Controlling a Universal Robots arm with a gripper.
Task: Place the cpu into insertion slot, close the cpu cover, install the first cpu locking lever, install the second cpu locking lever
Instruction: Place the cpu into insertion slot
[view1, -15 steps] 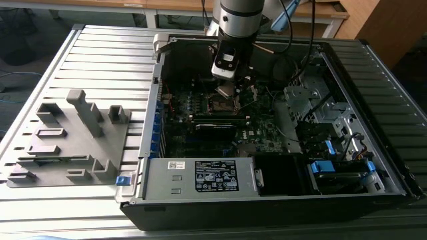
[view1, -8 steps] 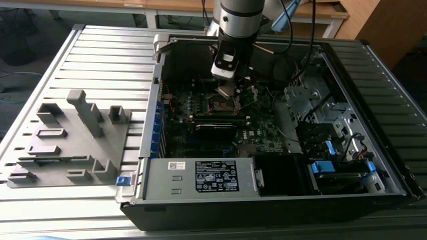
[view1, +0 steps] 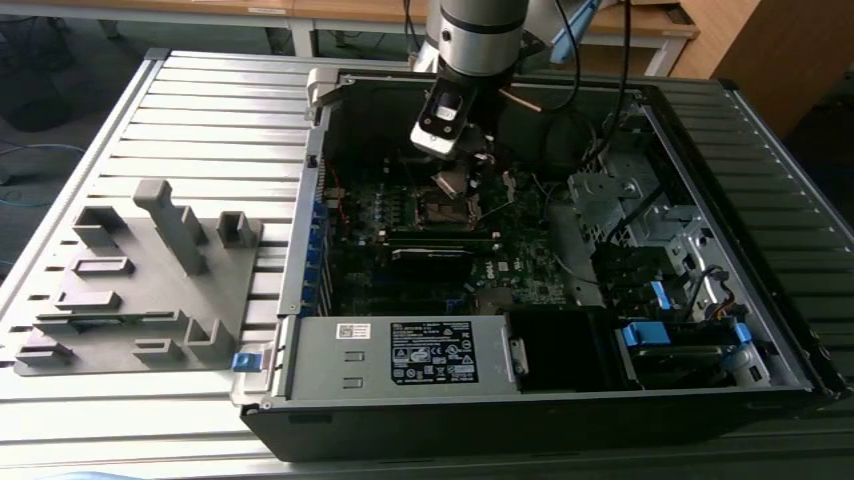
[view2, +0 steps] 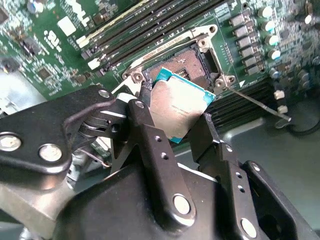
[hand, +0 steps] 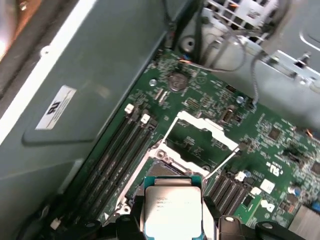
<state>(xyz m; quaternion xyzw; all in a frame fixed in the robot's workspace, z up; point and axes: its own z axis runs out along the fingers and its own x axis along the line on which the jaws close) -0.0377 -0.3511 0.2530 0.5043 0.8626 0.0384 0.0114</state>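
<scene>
My gripper (view1: 454, 182) reaches down into the open computer case and is shut on the cpu (view2: 181, 106), a flat silver square with a teal edge, held by two opposite sides between the black fingers (view2: 150, 127). The chip hangs tilted just above the insertion slot (view2: 189, 67), a dark square socket with a thin metal rim on the green motherboard (hand: 280, 145). Beyond the cpu (hand: 172, 210) in the first wrist view, the cpu cover (hand: 200, 124) stands swung open. A thin locking lever (view2: 255, 102) juts out loose beside the socket.
Long black memory slots (view2: 150, 30) run beside the socket. A power supply box (view1: 400, 355) fills the case's near end, with drive cages and cables (view1: 641, 230) at the exterior view's right. A grey fixture plate (view1: 134, 280) lies outside the case on the slatted table.
</scene>
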